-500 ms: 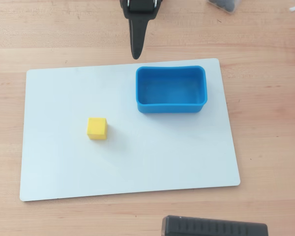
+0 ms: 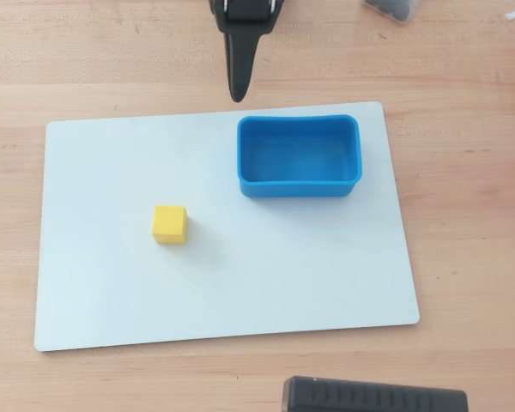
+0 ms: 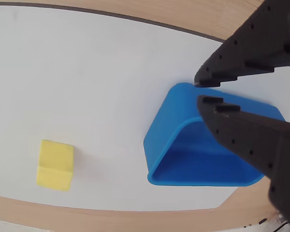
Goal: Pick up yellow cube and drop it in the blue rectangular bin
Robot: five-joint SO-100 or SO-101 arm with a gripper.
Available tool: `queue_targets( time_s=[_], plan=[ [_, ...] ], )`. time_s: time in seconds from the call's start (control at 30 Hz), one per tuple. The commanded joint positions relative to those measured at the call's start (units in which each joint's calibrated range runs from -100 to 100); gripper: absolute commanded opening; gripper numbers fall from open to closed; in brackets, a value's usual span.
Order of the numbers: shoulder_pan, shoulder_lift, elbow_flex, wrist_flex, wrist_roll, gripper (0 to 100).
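Note:
The yellow cube [image 2: 169, 223] sits on a white board, left of centre in the overhead view, and at the lower left in the wrist view [image 3: 54, 164]. The blue rectangular bin [image 2: 299, 187] stands empty on the board's upper right part; the wrist view shows it at the lower right [image 3: 164, 130]. My black gripper [image 2: 237, 94] hangs over the bare wood just beyond the board's far edge, near the bin's upper left corner and well away from the cube. Its fingertips meet in the wrist view [image 3: 199, 91], so it is shut and empty.
The white board [image 2: 223, 283] lies on a wooden table [image 2: 463, 257]. A black ribbed block [image 2: 373, 396] sits at the table's near edge. A dark object [image 2: 395, 7] shows at the top right corner.

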State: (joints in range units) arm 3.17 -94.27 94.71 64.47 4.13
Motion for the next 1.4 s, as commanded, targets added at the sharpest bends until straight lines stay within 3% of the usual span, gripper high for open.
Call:
queue_targets(
  time_s=[0.0, 0.3, 1.37],
  plan=[
    [0.52, 2.63, -11.80, 0.51, 1.47, 0],
    [4.21, 31.34, -40.44, 5.63, 1.12, 0],
    [11.33, 95.34, -99.07, 18.10, 1.47, 0]
  ],
)
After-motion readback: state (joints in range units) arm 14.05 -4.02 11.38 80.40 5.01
